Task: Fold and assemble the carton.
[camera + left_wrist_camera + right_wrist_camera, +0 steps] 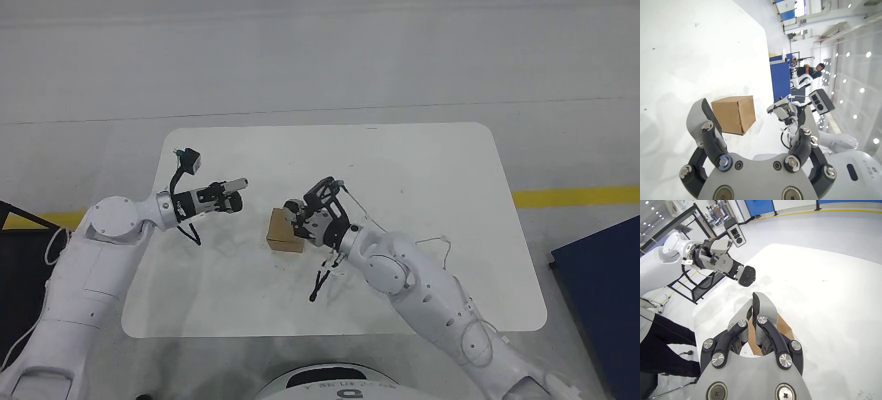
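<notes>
White table [420, 190], closed brown carton [283, 232]

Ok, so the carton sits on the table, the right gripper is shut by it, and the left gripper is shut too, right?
Not quite. The left gripper is open, fingers spread wide and clear of the carton, as the left wrist view shows. The rest holds: carton on the table, right gripper shut by it.
</notes>
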`<action>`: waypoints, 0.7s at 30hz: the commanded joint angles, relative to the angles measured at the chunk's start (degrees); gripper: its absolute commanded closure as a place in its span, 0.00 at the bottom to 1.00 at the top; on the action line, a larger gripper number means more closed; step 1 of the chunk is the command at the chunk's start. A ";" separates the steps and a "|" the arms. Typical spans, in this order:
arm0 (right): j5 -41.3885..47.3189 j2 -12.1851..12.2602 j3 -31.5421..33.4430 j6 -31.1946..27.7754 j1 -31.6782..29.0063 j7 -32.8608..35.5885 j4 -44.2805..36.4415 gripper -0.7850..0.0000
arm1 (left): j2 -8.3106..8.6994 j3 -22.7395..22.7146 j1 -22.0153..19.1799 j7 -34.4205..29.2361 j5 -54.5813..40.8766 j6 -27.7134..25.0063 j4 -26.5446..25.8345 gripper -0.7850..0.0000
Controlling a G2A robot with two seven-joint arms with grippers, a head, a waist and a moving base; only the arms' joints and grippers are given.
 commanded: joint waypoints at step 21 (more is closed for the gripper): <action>0.06 -0.58 -2.81 -2.30 3.88 10.41 3.63 1.00 | -1.25 3.35 -1.20 -0.97 0.28 0.43 1.08 0.00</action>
